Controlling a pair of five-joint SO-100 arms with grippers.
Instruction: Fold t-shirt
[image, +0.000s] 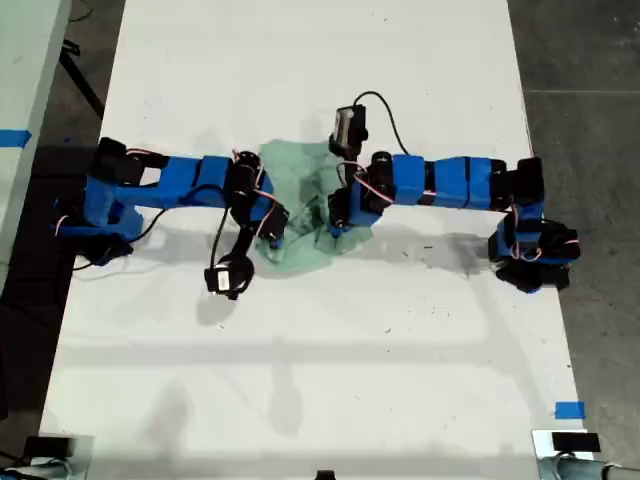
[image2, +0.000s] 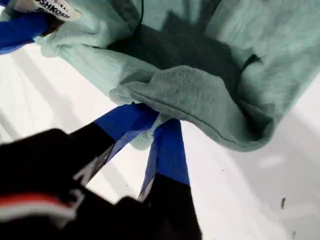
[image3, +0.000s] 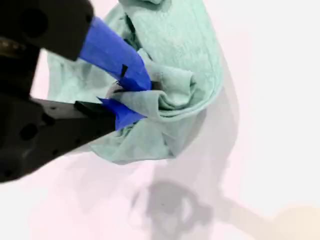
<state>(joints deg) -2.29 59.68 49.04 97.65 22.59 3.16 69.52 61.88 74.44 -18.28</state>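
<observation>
T-shirt (image: 300, 205) — one, two grippers

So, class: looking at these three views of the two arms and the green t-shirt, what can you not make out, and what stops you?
- The part of the t-shirt under the grippers in the exterior view: both arms lie over it, so its folds are hidden.
- The label in the first wrist view: cut off by the picture's edge, so part of the print is unreadable.
- Which arm in the exterior view carries my first gripper and which my second gripper: the wrist views show mostly bunched cloth at the jaws.
</observation>
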